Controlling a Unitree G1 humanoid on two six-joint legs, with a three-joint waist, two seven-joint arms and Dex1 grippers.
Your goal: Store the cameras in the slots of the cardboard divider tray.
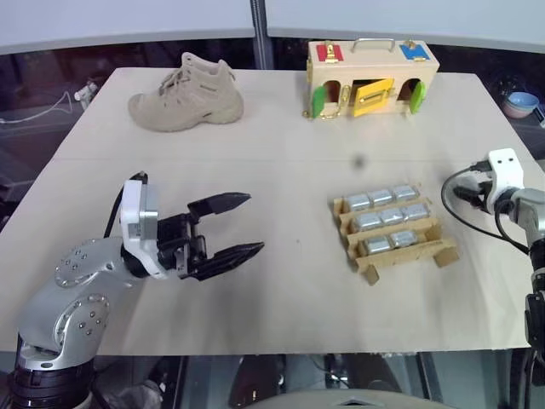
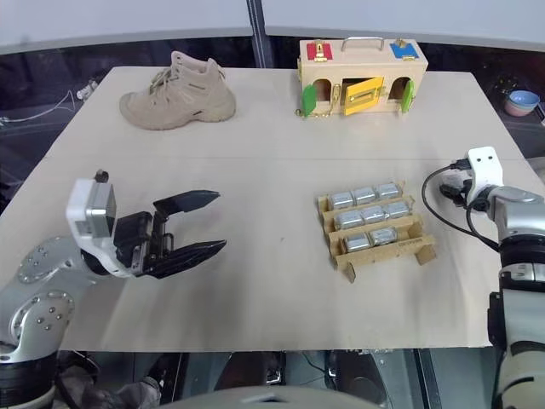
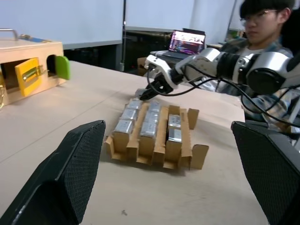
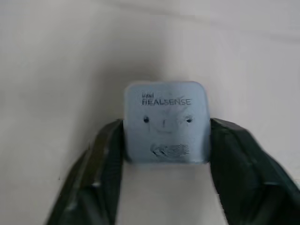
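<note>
The cardboard divider tray [image 1: 443, 253] lies on the table right of centre, with several silver-grey cameras [image 1: 381, 197] standing in its slots; its front row holds two. Another camera [image 4: 165, 123], marked RealSense, rests on the table between my right gripper's fingers [image 4: 101, 154], which press against both its sides. Seen from the left wrist, that right gripper [image 3: 144, 93] is down at the table by the tray's end. My left gripper [image 1: 254, 223] hovers open and empty over the table's left half, pointing toward the tray.
A tan boot [image 1: 187, 94] lies at the back left. A wooden box with coloured doors [image 1: 371, 77] stands at the back centre. A person [image 3: 262, 28] sits beyond the table's right side by a laptop [image 3: 186, 42]. Black cables [image 1: 477, 217] loop from my right wrist.
</note>
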